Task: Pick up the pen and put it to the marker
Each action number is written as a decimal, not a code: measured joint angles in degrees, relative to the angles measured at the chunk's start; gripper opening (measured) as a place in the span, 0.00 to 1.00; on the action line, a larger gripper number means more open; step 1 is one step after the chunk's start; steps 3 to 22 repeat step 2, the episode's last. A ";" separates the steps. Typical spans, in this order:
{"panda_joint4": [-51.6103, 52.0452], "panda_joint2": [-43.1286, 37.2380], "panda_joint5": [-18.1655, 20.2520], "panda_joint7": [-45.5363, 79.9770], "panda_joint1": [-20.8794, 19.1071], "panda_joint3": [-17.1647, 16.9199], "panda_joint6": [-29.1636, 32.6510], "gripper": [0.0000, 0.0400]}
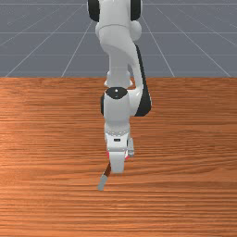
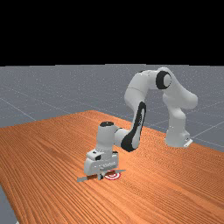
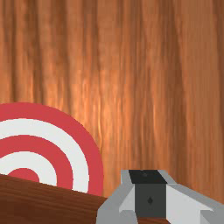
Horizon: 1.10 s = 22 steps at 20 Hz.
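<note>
One hand [image 2: 101, 176] low at one brown pen [image 2: 90, 177], one ringed target [image 3: 43, 151].

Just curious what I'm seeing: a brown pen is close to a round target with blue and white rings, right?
Not blue: the wrist view shows the round target with red and white rings. The brown pen is close to it, as you say.
</note>
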 joint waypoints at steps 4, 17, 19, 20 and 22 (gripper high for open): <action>-2.64 -1.30 0.05 0.54 0.12 -0.22 1.37 0.00; -2.64 -1.30 0.05 0.54 0.12 -0.22 1.37 0.00; -2.64 -1.30 0.05 0.54 0.12 -0.22 1.37 0.00; -2.64 -1.30 0.05 0.54 0.12 -0.22 1.37 0.00; -2.64 -1.30 0.05 0.54 0.12 -0.22 1.37 0.00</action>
